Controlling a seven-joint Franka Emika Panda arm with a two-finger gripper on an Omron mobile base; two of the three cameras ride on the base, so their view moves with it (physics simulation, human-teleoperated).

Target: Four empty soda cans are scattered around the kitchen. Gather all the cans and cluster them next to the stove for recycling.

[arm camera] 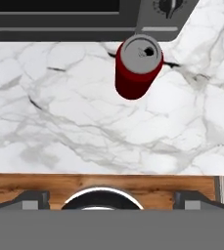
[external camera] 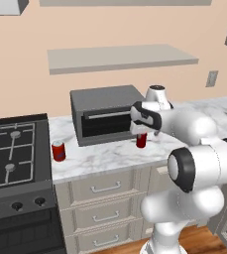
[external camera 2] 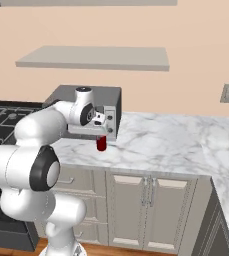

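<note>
A white, grey-veined marble counter [external camera: 110, 156] runs from the black stove [external camera: 16, 149] along a peach wall, with a grey countertop oven [external camera: 105, 116] standing on it. Just in front of that oven's right end stands an upright red soda can [arm camera: 138, 66], and the gripper [external camera: 141, 130] hangs above it with its jaws spread wide and nothing between them. In the hand view the can sits toward the top and a little right of middle, so the hand likely needs to slide toward the oven and slightly sideways until the can is centred between the tips, then drop straight down and close around the body below the rim. The oven front is very near; a slow descent should avoid a knock. The can is a small red cylinder with a silvery top and pull tab. A second red can [external camera: 58, 150] stands well apart, beside the stove
</note>
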